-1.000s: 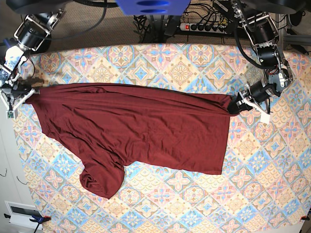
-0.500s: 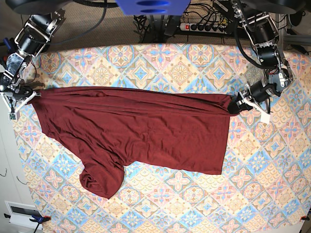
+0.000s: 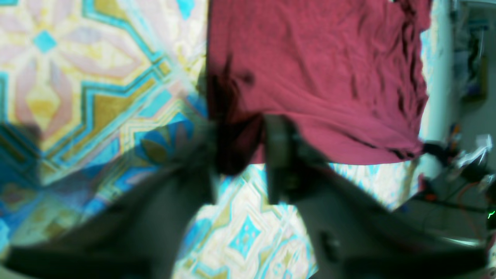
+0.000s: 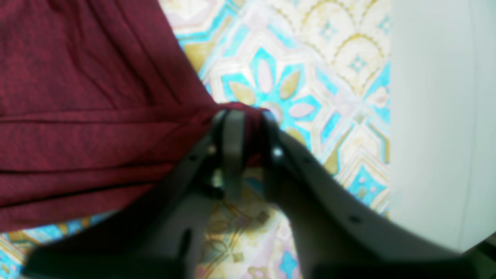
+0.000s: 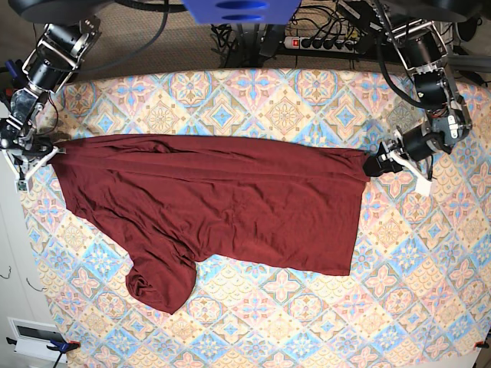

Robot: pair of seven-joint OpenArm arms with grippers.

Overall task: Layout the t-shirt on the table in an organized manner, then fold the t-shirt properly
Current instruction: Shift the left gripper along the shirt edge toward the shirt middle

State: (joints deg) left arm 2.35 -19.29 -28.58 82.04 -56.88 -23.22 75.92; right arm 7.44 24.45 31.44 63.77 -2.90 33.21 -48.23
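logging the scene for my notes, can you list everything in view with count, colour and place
t-shirt: one, dark maroon, spread across the table's middle, one sleeve bunched at its lower left
table: one, pastel blue, pink and cream tile pattern, under everything
power strip: one, white, on the floor beyond the left edge
left gripper: one, dark fingers apart around the shirt's corner
right gripper: one, dark fingers at the shirt's opposite corner, fabric between them
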